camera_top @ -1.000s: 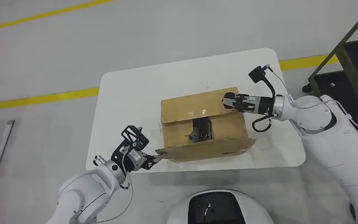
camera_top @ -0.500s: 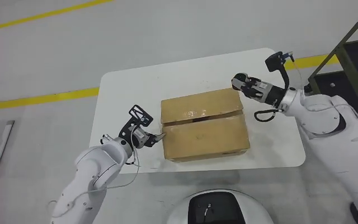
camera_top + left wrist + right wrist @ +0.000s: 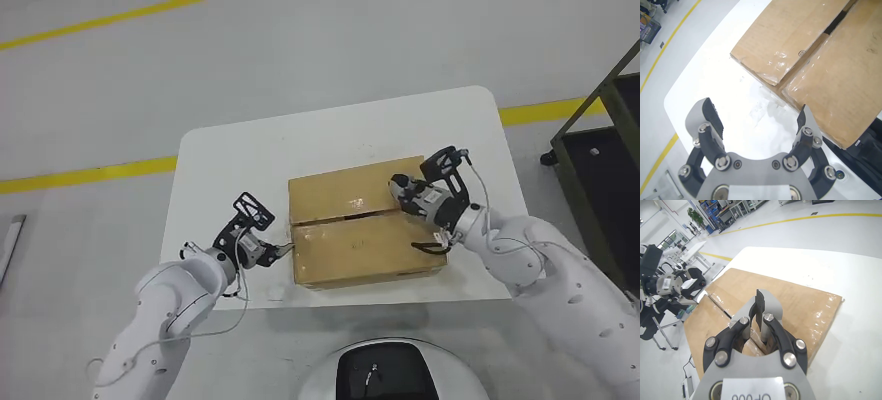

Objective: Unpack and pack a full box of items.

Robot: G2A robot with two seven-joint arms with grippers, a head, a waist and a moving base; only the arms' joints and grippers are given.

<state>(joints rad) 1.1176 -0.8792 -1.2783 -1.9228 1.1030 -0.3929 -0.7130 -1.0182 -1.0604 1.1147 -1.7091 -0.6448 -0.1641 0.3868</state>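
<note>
The brown cardboard box (image 3: 340, 250) stands in the middle of the white table (image 3: 230, 170). Both its top flaps lie folded down, with a narrow dark seam (image 3: 836, 20) between them. My left gripper (image 3: 283, 250) is open at the box's left end near the front corner, low over the table; in its wrist view (image 3: 757, 115) one fingertip (image 3: 802, 115) sits against the near flap's edge. My right gripper (image 3: 397, 188) is shut with nothing in it, over the box top (image 3: 791, 302) at the right end of the seam.
A scrap of clear tape (image 3: 770, 98) lies on the table beside the box's left end. A dark metal rack (image 3: 600, 170) stands off the table's right side. Bare tabletop lies to the left of and behind the box.
The near flap stood open one second ago and now lies shut. My right gripper moved off the far flap, swung out to the back right, then came back over the seam.
</note>
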